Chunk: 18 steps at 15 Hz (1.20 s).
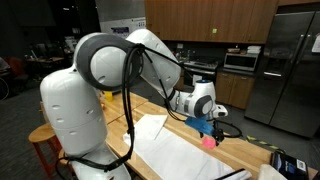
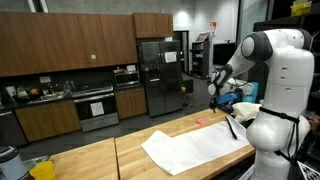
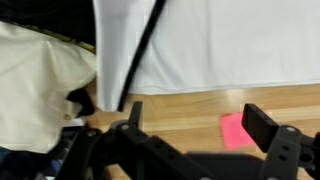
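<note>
My gripper (image 3: pixel 195 122) is open and empty, held a little above a wooden counter (image 3: pixel 180 105). A small pink square piece (image 3: pixel 235 130) lies flat on the wood just inside the right finger. It also shows under the gripper in an exterior view (image 1: pixel 210 141), and as a small pink spot in an exterior view (image 2: pixel 199 122). A white cloth (image 3: pixel 220 40) lies spread on the counter beyond the fingers, also seen in both exterior views (image 1: pixel 175 155) (image 2: pixel 190 145). A black cable (image 3: pixel 140 55) crosses the cloth.
The counter stands in a kitchen with dark wood cabinets (image 2: pixel 70 45), a steel fridge (image 2: pixel 158 75) and an oven (image 2: pixel 97 108). A yellow item (image 2: pixel 42 170) sits at the counter's far end. A cream fabric heap (image 3: pixel 35 85) lies beside the cloth.
</note>
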### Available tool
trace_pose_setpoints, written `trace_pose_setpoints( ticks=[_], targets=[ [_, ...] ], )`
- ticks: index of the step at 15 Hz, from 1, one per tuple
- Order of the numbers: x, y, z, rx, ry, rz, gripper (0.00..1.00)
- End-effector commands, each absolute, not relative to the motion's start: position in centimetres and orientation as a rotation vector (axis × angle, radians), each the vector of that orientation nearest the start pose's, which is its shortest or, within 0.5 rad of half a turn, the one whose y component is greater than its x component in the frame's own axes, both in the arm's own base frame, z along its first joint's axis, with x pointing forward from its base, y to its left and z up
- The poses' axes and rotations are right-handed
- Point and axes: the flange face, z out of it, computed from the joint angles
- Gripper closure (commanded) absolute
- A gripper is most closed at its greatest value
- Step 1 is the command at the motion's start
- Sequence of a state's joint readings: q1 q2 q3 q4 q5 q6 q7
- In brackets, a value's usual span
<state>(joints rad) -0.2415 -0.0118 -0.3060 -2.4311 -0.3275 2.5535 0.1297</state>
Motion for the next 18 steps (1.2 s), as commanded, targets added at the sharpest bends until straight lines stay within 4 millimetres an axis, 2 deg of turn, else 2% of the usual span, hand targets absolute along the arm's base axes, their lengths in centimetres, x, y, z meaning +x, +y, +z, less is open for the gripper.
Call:
trace_pose_setpoints(
  ticks=[1,4,6,8,10,11,17,18],
  targets=[
    [46.3,-20.8,33.4,-3.211,0.400,-0.125,0.00],
    [48.6,-17.9,34.2,-3.073,0.205,-0.156,0.00],
    [49.6,-17.1,34.4,-2.958,0.115,-0.175,0.00],
    [49.6,-17.3,34.4,-2.855,0.014,-0.187,0.00],
    [48.3,-18.4,33.3,-2.867,-0.065,-0.109,0.00],
    [48.9,-17.2,33.8,-2.873,0.001,-0.149,0.00],
    [48.9,-17.0,33.4,-2.871,-0.008,-0.134,0.00],
    [48.6,-16.9,33.4,-2.859,-0.054,-0.111,0.00]
  ],
)
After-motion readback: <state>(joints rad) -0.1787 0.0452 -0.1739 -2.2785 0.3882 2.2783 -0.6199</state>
